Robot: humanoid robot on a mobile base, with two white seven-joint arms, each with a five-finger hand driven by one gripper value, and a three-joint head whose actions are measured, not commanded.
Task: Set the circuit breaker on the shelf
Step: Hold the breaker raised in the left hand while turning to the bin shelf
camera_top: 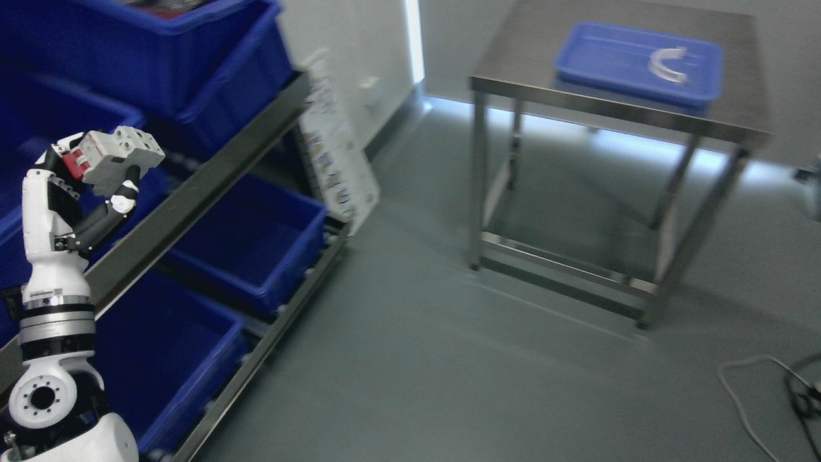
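Left hand (96, 186) pinches the circuit breaker (115, 157) beside the shelf (211, 173). Rigid, smooth plastic, probably light. Gripping its flat sides looks safest.

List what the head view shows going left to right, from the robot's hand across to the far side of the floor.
left hand gripping the circuit breaker → shelf rack of blue bins → leaning white panel → steel table → blue tray → curved white part → floor cable

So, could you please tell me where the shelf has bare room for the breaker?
The blue bin on the middle tier shows a bare floor, as does the lower bin. The left hand holds the circuit breaker beside the shelf rail. The top bin seems to hold something at its upper edge.
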